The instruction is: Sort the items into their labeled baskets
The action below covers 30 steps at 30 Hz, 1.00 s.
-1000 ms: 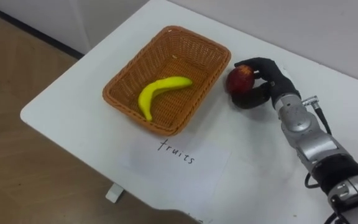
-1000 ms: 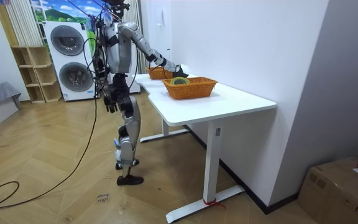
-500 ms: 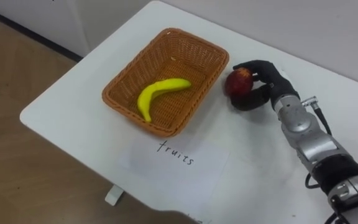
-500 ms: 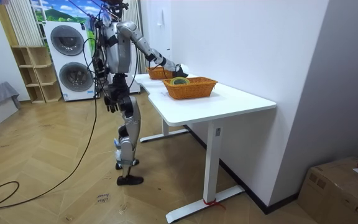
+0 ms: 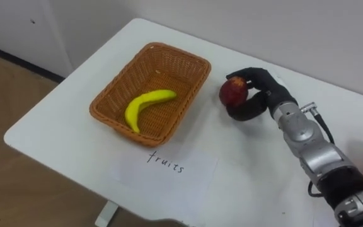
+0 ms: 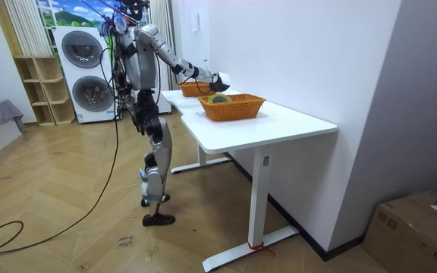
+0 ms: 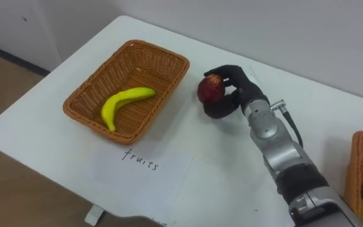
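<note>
Left eye view, right hand (image 5: 261, 96): at centre right of the frame I see its dark fingers and thumb curled round the apple (image 5: 233, 93), a partly closed grip.
Left eye view, apple: sits in that hand just right of the fruit basket (image 5: 193, 61); I cannot tell whether it is clear of the table (image 5: 251, 183).
Left eye view, basket: centre left, with a banana (image 5: 145, 104) lying in it and a paper label (image 5: 167, 166) below.
Room view, stance: I have the robot standing at the far table's near side, upper left of the frame, right arm stretched over it.
Room view, left hand (image 6: 136, 123): hangs by the hip, idle.
Right eye view, second basket (image 7: 360, 165): at the right edge, well apart from the apple.
Handling, my judgement: the apple is firm, round, smooth and fairly light, so it can roll or slip; I would hold it around its widest part and set it down low in the basket, since a drop could bruise it.
</note>
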Motion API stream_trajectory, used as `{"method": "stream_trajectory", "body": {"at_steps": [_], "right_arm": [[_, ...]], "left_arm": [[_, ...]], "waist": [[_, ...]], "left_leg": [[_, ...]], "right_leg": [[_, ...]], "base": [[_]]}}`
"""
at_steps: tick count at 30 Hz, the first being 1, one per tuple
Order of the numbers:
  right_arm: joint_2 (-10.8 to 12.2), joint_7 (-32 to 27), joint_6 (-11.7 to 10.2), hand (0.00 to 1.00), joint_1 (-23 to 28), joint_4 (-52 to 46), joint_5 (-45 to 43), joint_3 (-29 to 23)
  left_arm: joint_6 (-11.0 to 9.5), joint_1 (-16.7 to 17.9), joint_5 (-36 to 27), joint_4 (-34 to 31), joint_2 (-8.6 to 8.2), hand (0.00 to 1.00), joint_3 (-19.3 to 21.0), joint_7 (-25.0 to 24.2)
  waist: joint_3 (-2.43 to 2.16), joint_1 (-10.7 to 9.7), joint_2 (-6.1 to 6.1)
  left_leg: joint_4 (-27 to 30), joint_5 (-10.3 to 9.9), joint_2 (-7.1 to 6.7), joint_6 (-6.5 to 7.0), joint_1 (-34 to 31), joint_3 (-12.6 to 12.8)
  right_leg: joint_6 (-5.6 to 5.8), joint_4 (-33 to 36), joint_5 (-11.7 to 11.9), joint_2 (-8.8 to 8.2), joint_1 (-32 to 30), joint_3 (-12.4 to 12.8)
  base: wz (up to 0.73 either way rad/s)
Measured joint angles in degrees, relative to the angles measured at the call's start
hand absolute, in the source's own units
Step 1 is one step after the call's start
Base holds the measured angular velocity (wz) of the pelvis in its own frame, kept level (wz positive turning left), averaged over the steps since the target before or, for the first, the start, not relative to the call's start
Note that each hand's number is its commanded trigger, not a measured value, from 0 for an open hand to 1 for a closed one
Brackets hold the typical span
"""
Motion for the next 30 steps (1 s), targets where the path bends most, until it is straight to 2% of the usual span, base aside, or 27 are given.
{"method": "stream_trajectory", "body": {"at_steps": [7,10,16,18,22,30], "right_arm": [[0.1,-0.3,0.0,1.00,0.2,-0.7,0.0,-5.8],[0.0,-0.3,0.0,1.00,0.2,-0.7,0.1,-6.1],[0.0,-0.4,0.6,1.00,0.2,-3.7,0.0,-6.1],[0.0,-0.7,0.6,1.00,0.2,-4.2,0.1,-6.1],[0.2,-0.6,1.0,1.00,0.2,-6.4,0.0,-6.0],[0.3,0.0,1.2,1.00,0.2,-11.5,0.1,-6.0]], "left_arm": [[0.2,0.1,0.8,0.0,0.00,0.00,1.2,0.2],[0.2,0.2,0.8,0.0,-0.02,0.00,1.7,0.2],[0.3,0.2,0.8,-0.1,-0.07,0.00,2.2,0.2],[0.3,0.1,0.7,-0.1,-0.07,0.00,2.1,0.2],[0.3,0.0,0.7,-0.1,-0.04,0.00,2.1,-0.7],[0.3,-0.2,0.6,0.9,0.01,0.00,2.0,-2.6]], "waist": [[-0.28,-1.0,-0.35],[-0.48,-1.3,-0.69],[-0.49,-2.1,-0.77],[-0.42,-2.1,-0.66],[0.13,-2.3,-0.05],[0.17,-2.3,0.02]], "left_leg": [[-0.8,0.0,0.02,0.00,1.5,0.2],[-0.7,0.0,0.05,0.00,1.6,0.2],[-0.5,0.0,0.07,0.00,1.9,0.3],[-0.6,0.0,0.08,0.00,2.4,0.3],[-0.7,-0.1,0.08,0.03,3.1,0.3],[-0.8,-0.1,0.08,0.03,3.6,0.3]], "right_leg": [[0.00,0.0,0.0,0.06,1.5,0.2],[0.00,0.0,0.0,0.08,1.6,0.3],[0.00,0.0,0.0,0.05,1.6,0.5],[0.00,0.0,0.0,0.08,2.1,0.5],[0.03,0.0,0.0,0.10,2.9,0.5],[0.03,0.0,0.0,0.11,3.3,0.5]], "base": [[-0.01],[0.00],[0.00],[0.00],[0.00],[0.00]]}}
